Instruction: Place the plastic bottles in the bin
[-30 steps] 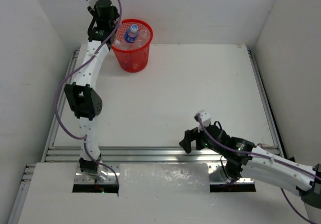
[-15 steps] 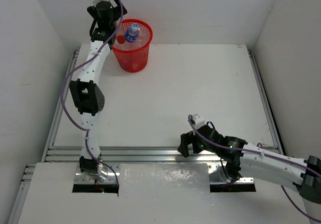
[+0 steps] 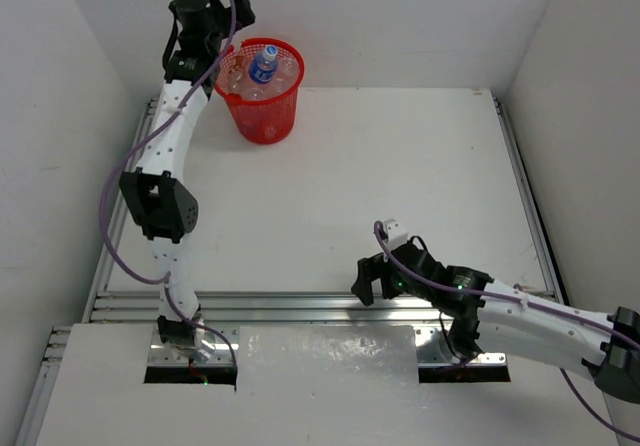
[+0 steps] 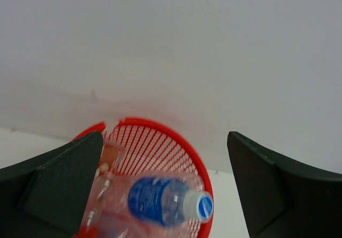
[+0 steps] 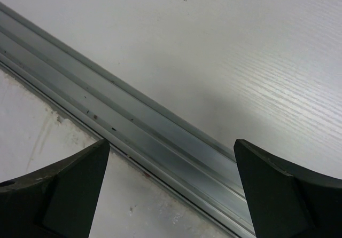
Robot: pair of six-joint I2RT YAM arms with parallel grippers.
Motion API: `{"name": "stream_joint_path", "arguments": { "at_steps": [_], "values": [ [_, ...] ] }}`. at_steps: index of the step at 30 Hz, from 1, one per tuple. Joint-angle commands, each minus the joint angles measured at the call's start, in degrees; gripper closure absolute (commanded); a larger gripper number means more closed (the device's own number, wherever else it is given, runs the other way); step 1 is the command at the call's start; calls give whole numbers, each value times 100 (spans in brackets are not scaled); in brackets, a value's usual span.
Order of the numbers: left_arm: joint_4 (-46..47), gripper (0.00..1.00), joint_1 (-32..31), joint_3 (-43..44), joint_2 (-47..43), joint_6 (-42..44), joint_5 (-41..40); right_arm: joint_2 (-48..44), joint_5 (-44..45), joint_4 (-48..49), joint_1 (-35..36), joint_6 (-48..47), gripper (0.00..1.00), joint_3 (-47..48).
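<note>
Left gripper [image 4: 165, 141] hangs wide and empty by the bin [image 4: 200, 167] holding the plastic bottles [image 4: 160, 201] (light, thin-walled, slick, so I'd pinch mid-body), right gripper [image 5: 171, 148] equally wide, empty.

The left arm [image 3: 165, 156] stretches far forward and high, the left end effector [image 4: 164, 139] with its fingers spread wide and holding nothing. The right arm [image 3: 530, 316] lies low, pointing leftward, the right end effector [image 5: 172, 142] likewise spread and empty.
</note>
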Motion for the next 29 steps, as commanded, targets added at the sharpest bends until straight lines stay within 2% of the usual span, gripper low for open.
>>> {"name": "stream_joint_path", "arguments": {
  "at_steps": [1, 3, 4, 6, 7, 8, 9, 10, 13, 15, 20, 22, 25, 29],
  "values": [
    [-828, 0, 68, -419, -1268, -28, -233, -255, 309, -124, 25, -170, 1, 337],
    [-1078, 0, 68, -1235, -1919, -256, -471, -405, 834, -491, 25, -329, 1, 662],
    [-1183, 0, 68, -2301, -2697, -388, -489, -571, 1046, -624, 25, -390, 1, 802],
    [-1158, 0, 60, -3475, -3527, -740, -245, -739, 1424, -1018, 17, -636, 1, 1250],
    [-1027, 0, 42, -4612, -4367, -810, -61, -844, 1739, -1204, 8, -750, 1, 1591],
    [-939, 0, -10, -5154, -4767, -907, 193, -880, 1969, -1423, 17, -769, 1, 1777],
    [-773, 0, -115, -6126, -5545, -890, 327, -898, 2249, -1895, 8, -751, 1, 1962],
    [-780, 0, -177, -6536, -5901, -847, 432, -915, 2800, -2100, 17, -821, 1, 2233],
    [-1051, 0, -309, -7686, -7007, -697, 539, -1012, 3656, -2830, 8, -770, 1, 2578],
    [-1157, 0, -318, -8067, -7606, -443, 504, -1187, 4071, -3198, 8, -769, 1, 2623],
    [-1588, 0, -318, -8543, -8407, 409, 539, -1688, 4072, -3964, 17, -173, 1, 2623],
    [-1484, 0, -344, -8745, -8672, 420, 163, -1829, 3932, -3887, 8, -206, 1, 2536],
    [-1106, 0, -345, -9237, -9382, 358, 354, -2023, 3730, -3624, 17, -452, 1, 2377],
    [-1228, 0, -345, -9300, -9429, 253, 135, -1866, 3790, -3587, 17, -514, 1, 2455]
  ]
}}
